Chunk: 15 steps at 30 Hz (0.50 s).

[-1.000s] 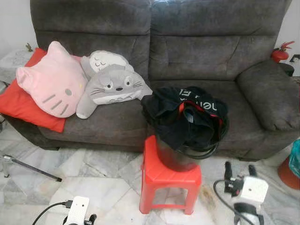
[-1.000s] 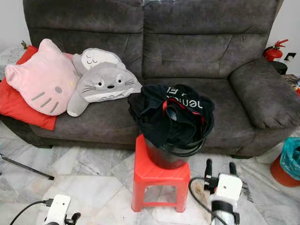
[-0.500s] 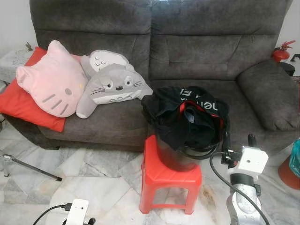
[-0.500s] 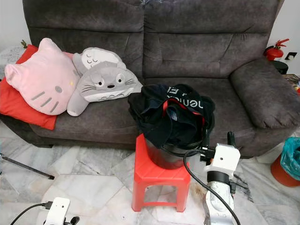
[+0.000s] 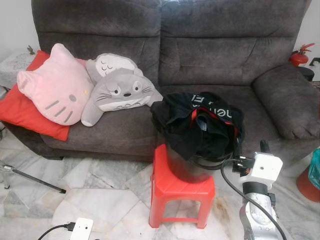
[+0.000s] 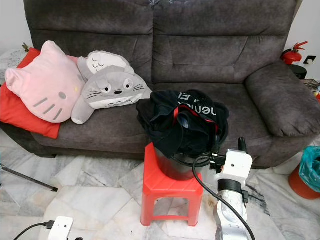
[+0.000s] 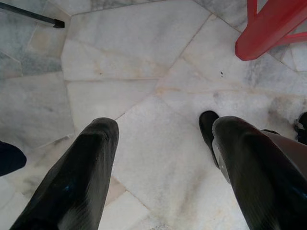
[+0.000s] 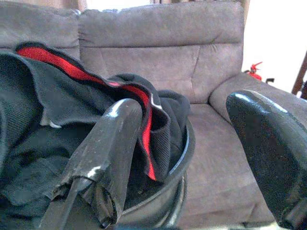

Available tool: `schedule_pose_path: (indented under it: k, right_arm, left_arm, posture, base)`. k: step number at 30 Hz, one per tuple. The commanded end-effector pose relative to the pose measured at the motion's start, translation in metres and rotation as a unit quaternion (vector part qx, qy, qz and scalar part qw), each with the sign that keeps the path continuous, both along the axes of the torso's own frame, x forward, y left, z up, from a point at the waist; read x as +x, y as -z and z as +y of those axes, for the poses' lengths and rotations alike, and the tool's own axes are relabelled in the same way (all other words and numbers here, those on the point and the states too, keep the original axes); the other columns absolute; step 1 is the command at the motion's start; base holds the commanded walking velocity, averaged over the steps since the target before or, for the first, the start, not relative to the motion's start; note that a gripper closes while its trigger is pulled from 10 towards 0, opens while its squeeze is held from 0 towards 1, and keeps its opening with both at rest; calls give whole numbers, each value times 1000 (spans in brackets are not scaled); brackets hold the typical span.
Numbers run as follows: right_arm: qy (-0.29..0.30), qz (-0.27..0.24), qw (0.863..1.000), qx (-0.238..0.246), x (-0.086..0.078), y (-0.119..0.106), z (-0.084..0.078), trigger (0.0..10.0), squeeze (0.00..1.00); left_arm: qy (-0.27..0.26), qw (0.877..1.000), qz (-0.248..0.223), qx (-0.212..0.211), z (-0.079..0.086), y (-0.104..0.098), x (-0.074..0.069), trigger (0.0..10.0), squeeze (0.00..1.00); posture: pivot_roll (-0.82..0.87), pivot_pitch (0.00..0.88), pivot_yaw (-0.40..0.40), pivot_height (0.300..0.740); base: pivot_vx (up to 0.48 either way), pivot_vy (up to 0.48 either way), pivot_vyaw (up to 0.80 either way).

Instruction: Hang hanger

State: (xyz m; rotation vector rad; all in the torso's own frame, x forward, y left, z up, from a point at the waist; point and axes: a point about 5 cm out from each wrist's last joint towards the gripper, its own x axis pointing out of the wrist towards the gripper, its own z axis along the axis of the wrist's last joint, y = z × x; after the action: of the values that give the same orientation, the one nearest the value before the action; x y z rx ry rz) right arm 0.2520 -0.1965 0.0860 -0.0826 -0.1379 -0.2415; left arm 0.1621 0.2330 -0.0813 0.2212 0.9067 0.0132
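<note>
A black bucket stands on a red stool in front of the sofa. It is stuffed with black clothing with red trim that spills over the rim. My right gripper is raised at the bucket's right rim and is open. In the right wrist view its fingers stand wide apart, one against the black cloth, with the bucket rim showing between them. My left gripper hangs low, open, pointing at the marble floor near a stool leg.
A dark grey sofa spans the back, holding a pink cat cushion, a grey plush and a red pillow. A fire extinguisher and a teal-lined bin are at the right. A black rod lies on the floor at left.
My right arm has risen and moved in to the bucket's right rim. My left wrist has barely moved at the picture's bottom edge.
</note>
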Motion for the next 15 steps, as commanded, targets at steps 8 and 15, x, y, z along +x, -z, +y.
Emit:
schedule_pose_path:
  k: [8, 15]
  right_arm:
    - [-14, -10, 1000, 1, 6, -10, 8, 10000, 0]
    - [-21, -12, 1000, -3, 8, -12, 11, 10000, 0]
  left_arm:
    - [2, 1000, 25, 4, 3, 4, -9, 10000, 0]
    - [7, 1000, 26, 4, 4, 3, -8, 10000, 0]
  posture:
    - [-145, 0, 14, 740]
    - [-149, 0, 17, 740]
  base:
    - [0, 0, 0]
    - [177, 0, 0]
